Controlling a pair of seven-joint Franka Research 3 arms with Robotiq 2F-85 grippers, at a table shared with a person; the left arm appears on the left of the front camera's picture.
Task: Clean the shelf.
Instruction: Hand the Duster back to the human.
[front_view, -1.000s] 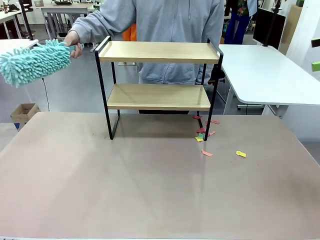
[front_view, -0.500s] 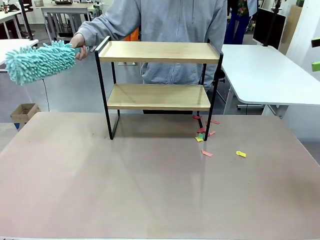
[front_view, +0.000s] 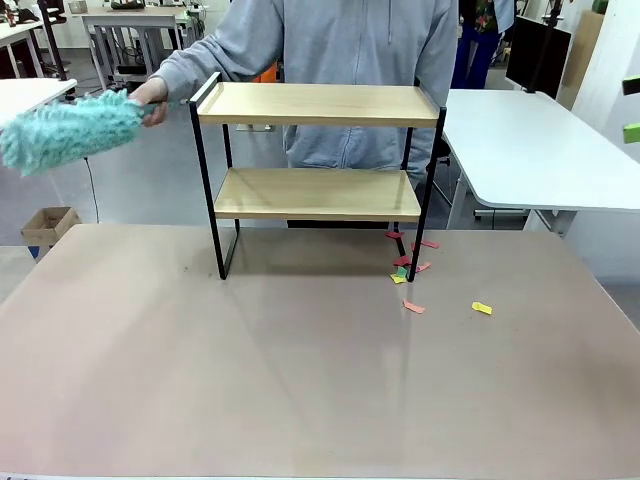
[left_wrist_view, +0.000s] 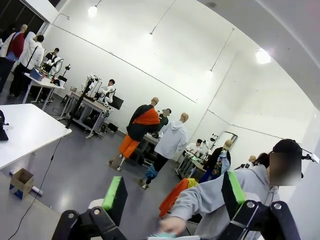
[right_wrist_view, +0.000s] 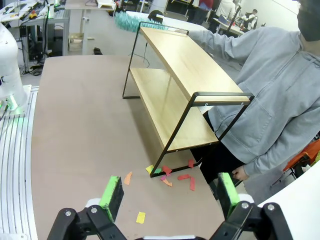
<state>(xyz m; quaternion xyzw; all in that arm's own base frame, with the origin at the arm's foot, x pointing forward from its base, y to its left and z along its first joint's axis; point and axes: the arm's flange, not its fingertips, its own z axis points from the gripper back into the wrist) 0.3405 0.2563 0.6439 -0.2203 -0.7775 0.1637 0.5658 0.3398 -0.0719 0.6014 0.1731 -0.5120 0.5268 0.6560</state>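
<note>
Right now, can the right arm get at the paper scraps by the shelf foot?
Probably yes: the right pincer hangs open high up and well to the right of the scraps, which lie on bare table beside the shelf foot, with nothing between.

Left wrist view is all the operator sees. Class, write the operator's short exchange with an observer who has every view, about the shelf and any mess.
Operator: Where's the shelf?
Observer: The shelf stands at the table's far edge, in front of the person, with both boards bare.
Operator: Is it being dusted?
Observer: Not at this moment. The person's hand holds the duster out past the shelf's left end, off the boards.
Operator: Any mess?
Observer: Yes, paper scraps lie on the table by the shelf's right legs.
</note>
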